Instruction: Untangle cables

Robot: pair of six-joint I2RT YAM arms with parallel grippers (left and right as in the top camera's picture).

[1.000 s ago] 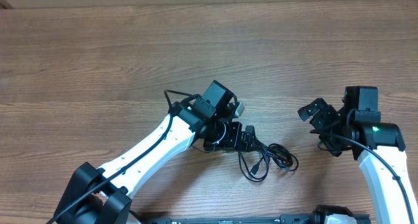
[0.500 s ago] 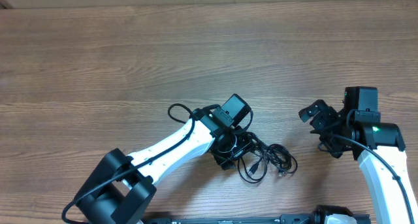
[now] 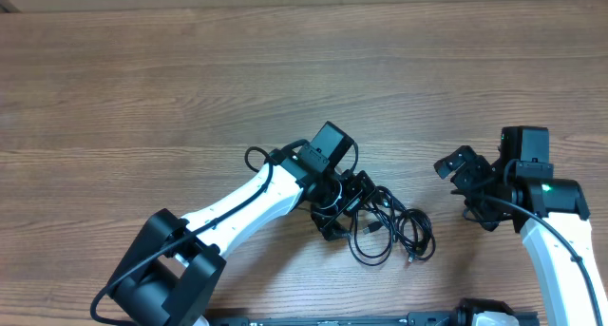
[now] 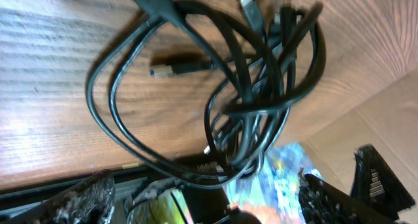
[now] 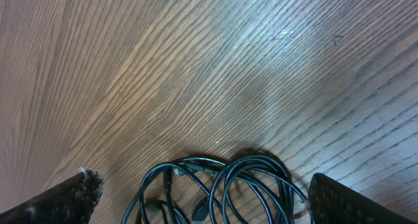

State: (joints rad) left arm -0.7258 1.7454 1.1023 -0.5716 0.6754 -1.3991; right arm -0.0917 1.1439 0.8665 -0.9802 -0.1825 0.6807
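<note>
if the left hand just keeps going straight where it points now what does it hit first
The tangled cables: they lie right ahead, framed by the open left hand, with the wooden table behind them. Depth is unclear, so it may be almost on them.

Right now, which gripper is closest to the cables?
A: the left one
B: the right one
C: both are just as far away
A: in the overhead view the left gripper is right at the edge of the cables, while the right gripper stands apart from them with bare table in between.
</note>
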